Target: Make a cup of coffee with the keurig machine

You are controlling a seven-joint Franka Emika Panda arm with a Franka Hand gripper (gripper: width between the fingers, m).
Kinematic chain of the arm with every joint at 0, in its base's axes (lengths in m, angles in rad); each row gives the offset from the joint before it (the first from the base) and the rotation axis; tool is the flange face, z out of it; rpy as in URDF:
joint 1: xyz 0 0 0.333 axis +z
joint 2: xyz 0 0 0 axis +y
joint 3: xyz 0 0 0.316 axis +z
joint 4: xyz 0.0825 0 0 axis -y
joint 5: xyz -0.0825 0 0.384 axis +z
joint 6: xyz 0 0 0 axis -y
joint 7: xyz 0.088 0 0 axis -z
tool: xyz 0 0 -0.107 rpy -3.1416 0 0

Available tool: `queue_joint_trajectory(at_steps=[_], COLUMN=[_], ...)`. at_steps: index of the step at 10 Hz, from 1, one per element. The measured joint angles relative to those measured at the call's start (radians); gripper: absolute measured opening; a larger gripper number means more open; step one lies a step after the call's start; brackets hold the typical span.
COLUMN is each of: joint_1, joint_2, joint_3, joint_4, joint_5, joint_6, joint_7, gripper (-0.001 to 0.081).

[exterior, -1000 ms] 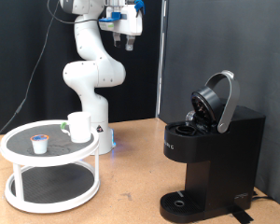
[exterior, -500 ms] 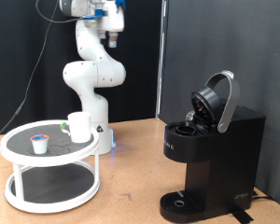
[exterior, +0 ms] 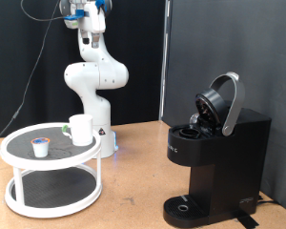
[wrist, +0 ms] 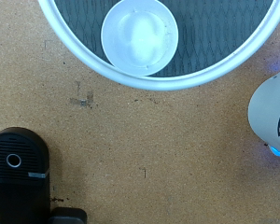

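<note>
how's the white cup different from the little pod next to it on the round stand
The cup is plain white; the pod has a blue and orange top. The cup is clearly taller and wider than the pod. The cup is open-topped and looks empty in the wrist view, while the pod is covered. Both stand upright on the white stand's top tier, apart from each other.

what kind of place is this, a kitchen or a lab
Probably a robotics lab, not a kitchen: black curtains hang behind a white robot arm mounted on a bare wooden table. The keurig machine, lid up, and the cup on a white round stand look staged.
</note>
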Motion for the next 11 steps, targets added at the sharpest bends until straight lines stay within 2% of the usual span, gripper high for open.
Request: queue_joint_trajectory(at_steps=[3,11], joint_1=[-0.013,-0.021], joint_2=[0.035,0.207], joint_3=[-0.062,-0.252], joint_4=[0.009,0.124], joint_5=[-0.007,-0.086], joint_6=[0.044,0.119], joint_7=[-0.015,-0.2], gripper=[0.0734,0.0734])
